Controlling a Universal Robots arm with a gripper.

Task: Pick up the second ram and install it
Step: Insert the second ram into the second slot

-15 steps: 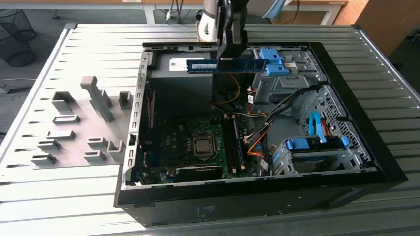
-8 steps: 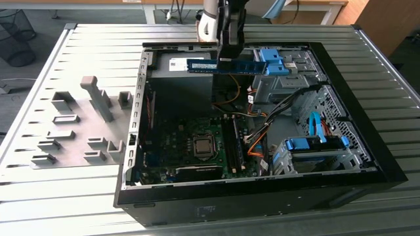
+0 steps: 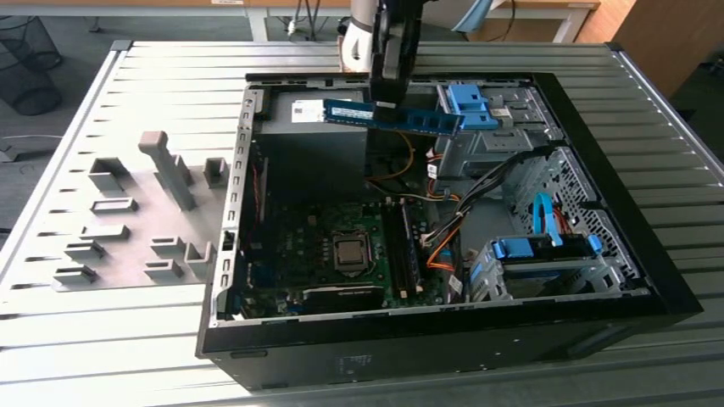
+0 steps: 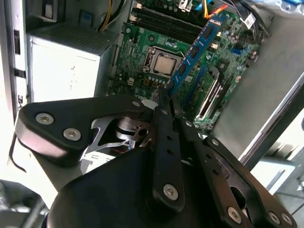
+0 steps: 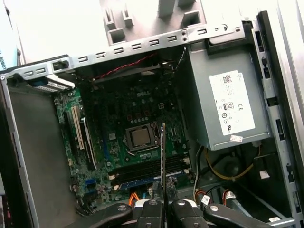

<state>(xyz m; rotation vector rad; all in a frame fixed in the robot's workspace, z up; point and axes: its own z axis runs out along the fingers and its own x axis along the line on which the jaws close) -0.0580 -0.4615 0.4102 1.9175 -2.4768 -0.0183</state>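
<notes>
Pincer (image 3: 387,105) gripping second ram (image 3: 425,120), perhaps over motherboard (image 3: 303,242), broadside in exterior view, edge-on in first wrist view

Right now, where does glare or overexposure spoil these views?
Exterior view: sunlight glares off the slatted table, case interior shaded, the second ram in the gripper evenly lit. First wrist view: table beyond the case blown white. Second wrist view: power supply washed out.

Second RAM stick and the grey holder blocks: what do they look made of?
Second RAM stick, clamped in the tool: blue circuit board, probably fibreglass laminate, slightly glossy, carrying matte black chips. Holder blocks: likely plastic, judging by their uniform dull grey, sheenless surface.
</notes>
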